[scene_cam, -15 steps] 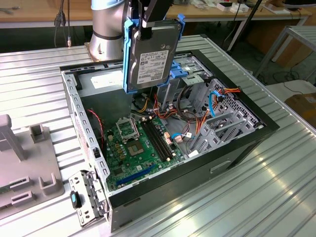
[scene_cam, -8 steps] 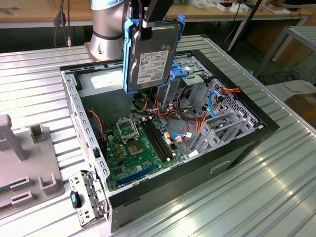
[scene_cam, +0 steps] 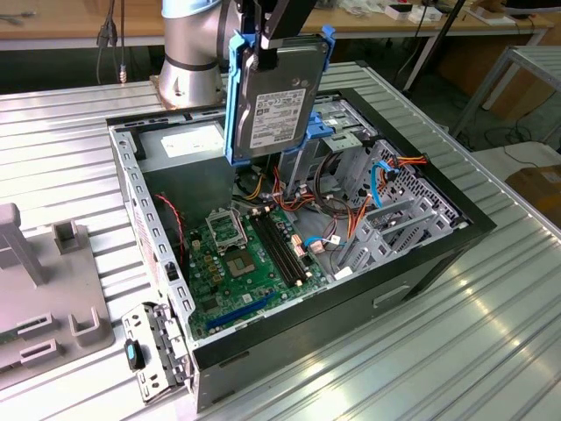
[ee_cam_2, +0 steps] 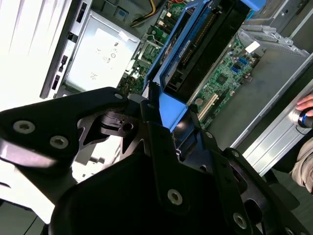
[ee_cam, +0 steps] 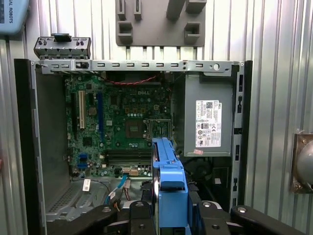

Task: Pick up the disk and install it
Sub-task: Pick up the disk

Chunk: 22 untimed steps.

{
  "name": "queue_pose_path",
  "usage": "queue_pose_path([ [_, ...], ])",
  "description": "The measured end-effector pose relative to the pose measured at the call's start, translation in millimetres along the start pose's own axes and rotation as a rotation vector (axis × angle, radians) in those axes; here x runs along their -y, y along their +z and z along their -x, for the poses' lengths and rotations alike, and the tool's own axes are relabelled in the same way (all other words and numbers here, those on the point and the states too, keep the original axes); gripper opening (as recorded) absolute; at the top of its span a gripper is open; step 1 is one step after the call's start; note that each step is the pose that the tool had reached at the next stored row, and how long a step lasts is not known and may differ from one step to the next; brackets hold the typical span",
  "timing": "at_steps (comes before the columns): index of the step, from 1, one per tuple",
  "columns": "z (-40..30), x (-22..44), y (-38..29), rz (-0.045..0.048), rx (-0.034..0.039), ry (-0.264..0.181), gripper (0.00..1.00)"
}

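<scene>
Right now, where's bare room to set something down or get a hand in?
Free: ribbed table between the computer case and the exterior view's right edge. Crowded: cables beside the motherboard; the gripper holds the disk above the open case.

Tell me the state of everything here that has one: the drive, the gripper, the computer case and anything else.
disk: held on edge in the air above the case, not installed.
gripper: shut on the disk.
computer case: lying on its side, cover off, inside exposed.
power supply: seated in the case.
memory slots: empty.
</scene>
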<state>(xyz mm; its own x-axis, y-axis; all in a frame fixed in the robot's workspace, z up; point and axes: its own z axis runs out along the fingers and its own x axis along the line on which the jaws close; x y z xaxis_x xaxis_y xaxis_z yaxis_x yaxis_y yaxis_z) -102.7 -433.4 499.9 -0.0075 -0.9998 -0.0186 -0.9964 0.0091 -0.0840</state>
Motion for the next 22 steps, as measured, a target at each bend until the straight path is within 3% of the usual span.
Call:
queue_pose_path([
  [3, -0.9, 0.5, 0.0, 0.0000, -0.0001, 0.000, 0.36],
  [6, -8.8, 0.6, -0.1, -0.0001, 0.0001, 0.000, 0.36],
  [10, -10.4, 1.3, -0.1, 0.0000, 0.0000, 0.000, 0.36],
  [14, -10.3, 10.8, 0.7, 0.0000, 0.0000, 0.000, 0.36],
  [19, -10.2, 32.7, 2.6, -0.0001, 0.0000, 0.000, 0.36],
  [22, -10.2, 33.6, 2.7, 0.0000, 0.0000, 0.000, 0.36],
])
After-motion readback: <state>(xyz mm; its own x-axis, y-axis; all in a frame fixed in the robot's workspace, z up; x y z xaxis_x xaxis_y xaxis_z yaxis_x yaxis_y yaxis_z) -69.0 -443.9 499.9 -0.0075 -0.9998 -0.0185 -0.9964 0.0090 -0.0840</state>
